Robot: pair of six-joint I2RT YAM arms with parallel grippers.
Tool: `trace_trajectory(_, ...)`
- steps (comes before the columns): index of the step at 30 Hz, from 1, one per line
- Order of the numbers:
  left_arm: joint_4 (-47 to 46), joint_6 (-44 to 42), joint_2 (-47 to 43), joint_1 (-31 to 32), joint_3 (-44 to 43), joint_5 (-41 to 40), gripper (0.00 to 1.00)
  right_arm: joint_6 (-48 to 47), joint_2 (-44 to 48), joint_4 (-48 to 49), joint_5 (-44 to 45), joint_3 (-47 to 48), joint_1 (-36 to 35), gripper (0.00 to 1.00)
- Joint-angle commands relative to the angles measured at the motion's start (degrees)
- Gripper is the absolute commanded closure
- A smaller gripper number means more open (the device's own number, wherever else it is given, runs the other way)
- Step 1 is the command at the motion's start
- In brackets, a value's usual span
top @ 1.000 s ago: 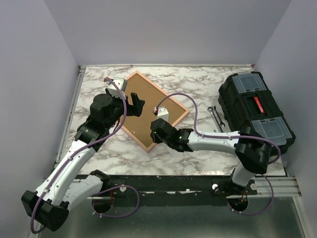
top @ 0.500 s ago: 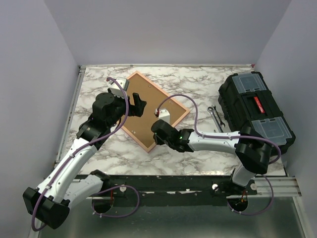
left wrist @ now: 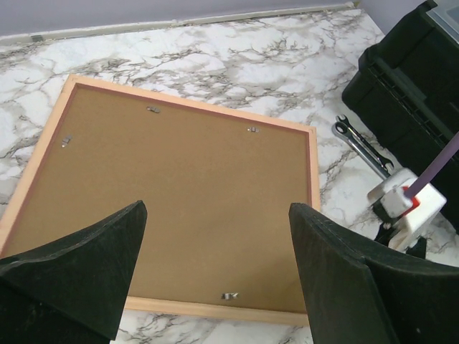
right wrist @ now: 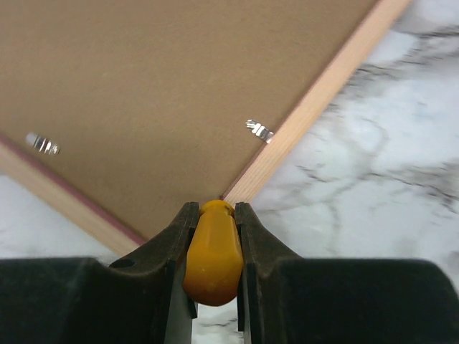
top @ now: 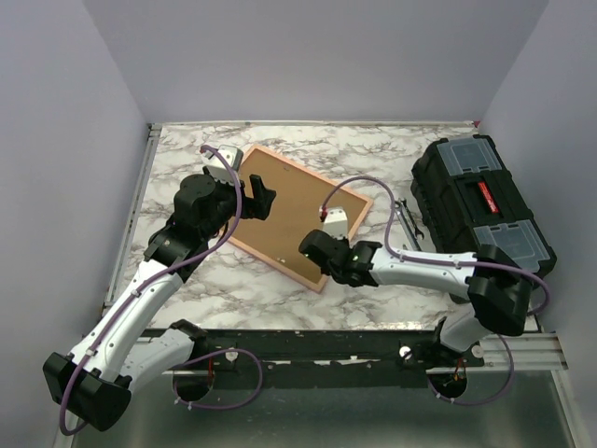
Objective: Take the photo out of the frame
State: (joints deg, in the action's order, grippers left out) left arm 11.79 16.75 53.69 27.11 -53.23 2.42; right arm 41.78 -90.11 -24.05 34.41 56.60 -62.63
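The frame [top: 300, 210] lies face down on the marble table, its brown backing board [left wrist: 179, 201] up and held by small metal tabs [left wrist: 229, 295]. The photo is hidden beneath the board. My left gripper [top: 257, 198] hovers open over the frame's left part, and its fingers [left wrist: 93, 265] are well above the board, without touching it. My right gripper [top: 319, 246] is at the frame's near corner [right wrist: 237, 190]. It is shut on a yellow rounded tool handle [right wrist: 213, 251] whose tip meets that corner.
A black toolbox [top: 480, 210] stands at the right, also seen in the left wrist view [left wrist: 416, 79]. A wrench [top: 408, 219] lies between it and the frame. Grey walls enclose the table at the back and both sides.
The frame has turned and slid to the right on the table. My right gripper moved right with its near corner. My left arm has barely moved.
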Motion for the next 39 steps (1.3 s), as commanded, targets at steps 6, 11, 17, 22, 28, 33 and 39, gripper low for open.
trace_trajectory(6,-0.7,1.1,-0.6,0.0,-1.3,2.2,0.17,-0.9,13.5,-11.7,4.9,-2.1,10.8,0.99)
trace_trajectory(11,-0.8,1.2,-1.1,0.0,-1.2,2.5,0.17,-8.0,11.1,-5.1,5.6,-1.6,24.4,0.99)
trace_trajectory(17,-0.6,0.9,-1.3,0.1,-1.3,1.7,0.17,-11.4,3.2,3.1,3.7,1.4,32.2,0.99)
trace_trajectory(22,-0.4,0.6,-1.1,0.1,-1.3,1.3,0.17,-11.5,-2.8,7.6,1.8,4.2,34.3,0.99)
trace_trajectory(28,-0.5,0.7,-1.2,0.0,-1.3,1.2,0.17,-12.9,-9.0,16.1,-0.1,6.1,35.2,1.0)
trace_trajectory(33,-0.5,0.6,-1.2,0.1,-1.3,0.9,0.17,-19.2,-15.9,30.9,-8.0,10.8,35.5,0.99)
trace_trajectory(39,0.2,-0.7,-1.3,0.1,-1.2,-1.8,0.17,-21.5,-24.9,24.6,-9.7,29.0,35.4,0.99)
